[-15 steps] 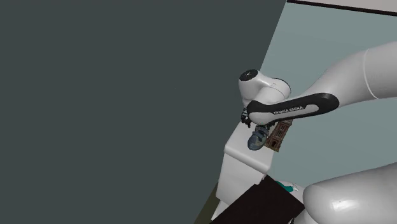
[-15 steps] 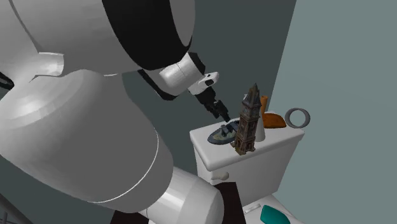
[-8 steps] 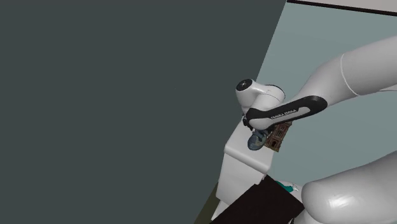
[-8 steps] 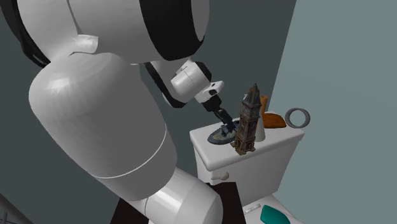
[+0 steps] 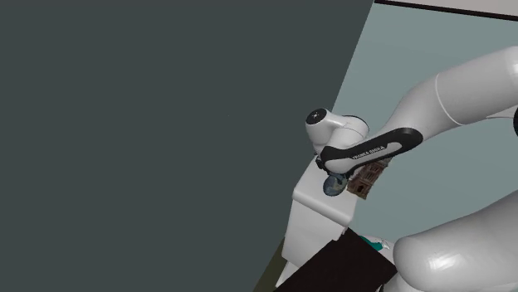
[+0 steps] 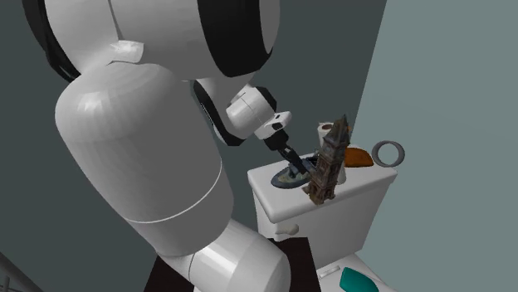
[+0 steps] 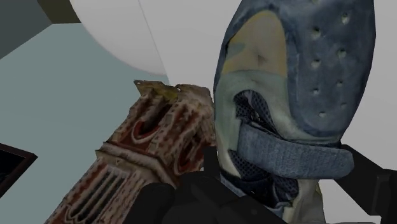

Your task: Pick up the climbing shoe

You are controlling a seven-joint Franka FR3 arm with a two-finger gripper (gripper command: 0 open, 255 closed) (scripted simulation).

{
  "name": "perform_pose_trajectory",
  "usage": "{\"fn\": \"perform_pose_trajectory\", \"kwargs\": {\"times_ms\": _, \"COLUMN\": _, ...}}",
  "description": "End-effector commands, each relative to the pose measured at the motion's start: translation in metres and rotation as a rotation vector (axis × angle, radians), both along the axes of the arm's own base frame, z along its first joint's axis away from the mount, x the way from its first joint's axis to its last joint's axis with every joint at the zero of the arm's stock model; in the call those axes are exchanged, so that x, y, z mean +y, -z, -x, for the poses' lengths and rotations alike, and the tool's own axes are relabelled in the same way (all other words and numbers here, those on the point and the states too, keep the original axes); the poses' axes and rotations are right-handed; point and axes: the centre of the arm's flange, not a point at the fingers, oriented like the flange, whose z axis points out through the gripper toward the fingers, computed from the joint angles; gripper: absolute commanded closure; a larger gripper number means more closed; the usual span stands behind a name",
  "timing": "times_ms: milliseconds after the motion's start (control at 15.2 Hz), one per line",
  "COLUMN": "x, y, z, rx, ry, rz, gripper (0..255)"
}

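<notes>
While end effector [image 6: 294, 160] straddles one climbing shoe [image 7: 292, 83], fingers apart: one leaning tower model [image 6: 326, 163] just beside.

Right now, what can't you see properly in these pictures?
Climbing shoe: shoulder view, mostly behind the arm; wrist view, cut by the top edge.
Tower model: shoulder view, mostly behind the arm; wrist view, runs off the bottom edge.
Orange thing: second exterior view, partly behind the tower model; too small to name.
</notes>
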Motion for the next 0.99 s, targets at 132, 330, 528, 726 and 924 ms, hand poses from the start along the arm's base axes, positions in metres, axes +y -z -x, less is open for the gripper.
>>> {"fn": "perform_pose_trajectory", "kwargs": {"times_ms": 132, "x": 0.000, "y": 0.001, "z": -0.001, "rx": 0.000, "ry": -0.001, "rz": -0.002, "gripper": 255}}
{"fn": "perform_pose_trajectory", "kwargs": {"times_ms": 330, "x": 0.000, "y": 0.001, "z": 0.001, "rx": 0.000, "ry": -0.001, "rz": -0.002, "gripper": 255}}
{"fn": "perform_pose_trajectory", "kwargs": {"times_ms": 528, "x": 0.000, "y": -0.015, "z": 0.001, "rx": 0.000, "ry": -0.001, "rz": -0.002, "gripper": 255}}
{"fn": "perform_pose_trajectory", "kwargs": {"times_ms": 726, "x": 0.000, "y": -0.031, "z": 0.001, "rx": 0.000, "ry": -0.001, "rz": -0.002, "gripper": 255}}
{"fn": "perform_pose_trajectory", "kwargs": {"times_ms": 924, "x": 0.000, "y": -0.046, "z": 0.001, "rx": 0.000, "ry": -0.001, "rz": -0.002, "gripper": 255}}
